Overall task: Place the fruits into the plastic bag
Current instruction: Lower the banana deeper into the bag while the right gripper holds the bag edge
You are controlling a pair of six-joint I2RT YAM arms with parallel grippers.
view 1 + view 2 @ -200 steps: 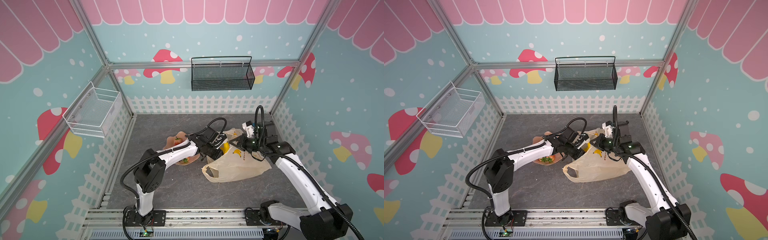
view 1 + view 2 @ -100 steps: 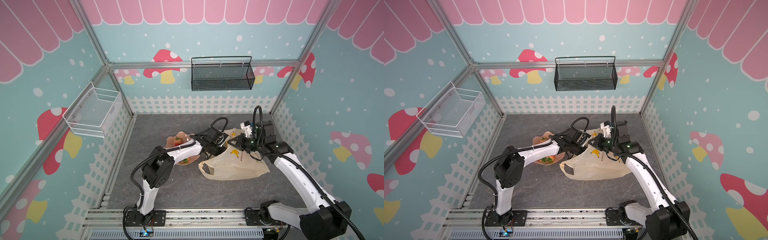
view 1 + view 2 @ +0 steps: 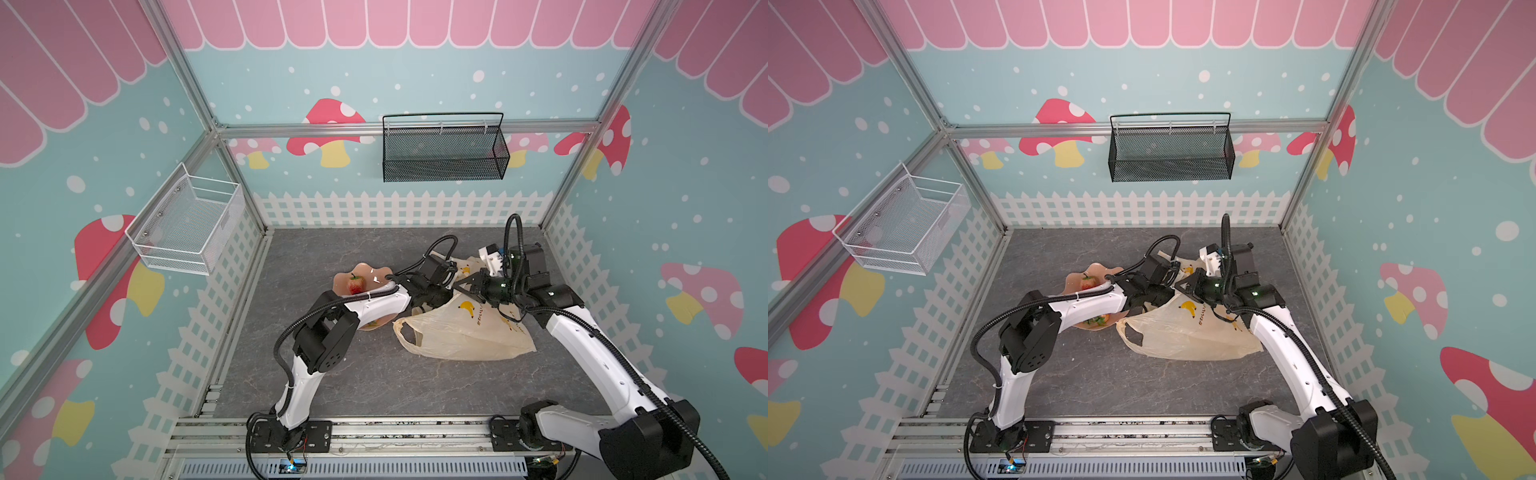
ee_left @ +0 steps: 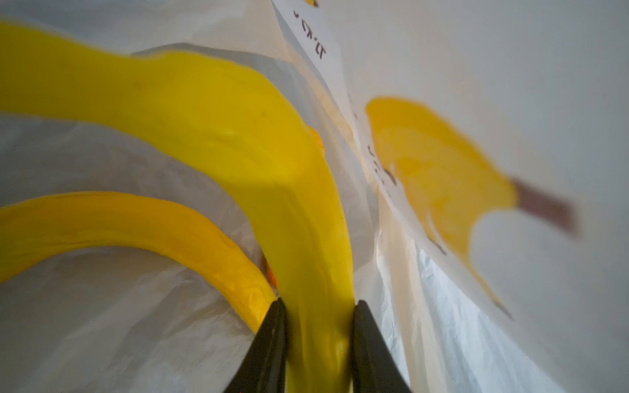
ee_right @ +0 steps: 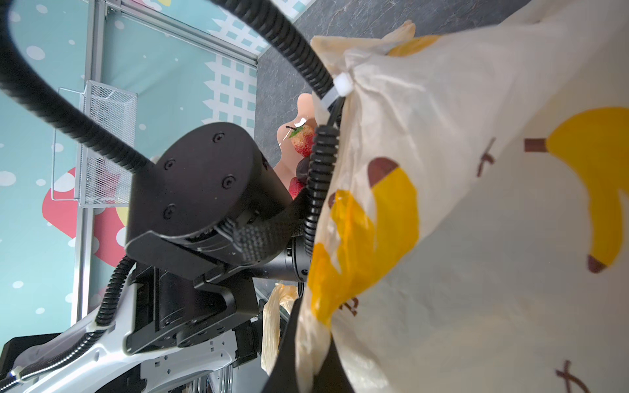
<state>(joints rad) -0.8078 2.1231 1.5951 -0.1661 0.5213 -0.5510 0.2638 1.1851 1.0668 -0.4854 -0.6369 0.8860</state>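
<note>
Nearest: a thin, crinkly, see-through cream plastic bag, slumped on the mottled grey floor. Printed with flat yellow bananas and dark lettering, one loop handle gaping at its left end.

At the bag's far rim: the right gripper, black jaws pressed together on a fold of the film, holding the mouth up.

Inside that mouth: the left gripper, tapered black jaws clamped on one end of a smooth, curved yellow banana. Beside it within the bag, a second banana, duller and more orange.

Just left of the bag: a glossy peach-pink dish with a wavy edge. Holds a dimpled red strawberry with green leaves and, in the right wrist view, a dark rounded piece.

Well beyond the bag, on the back wall: a boxy black mesh basket. Beyond the bag to the left: a white wire basket.
</note>
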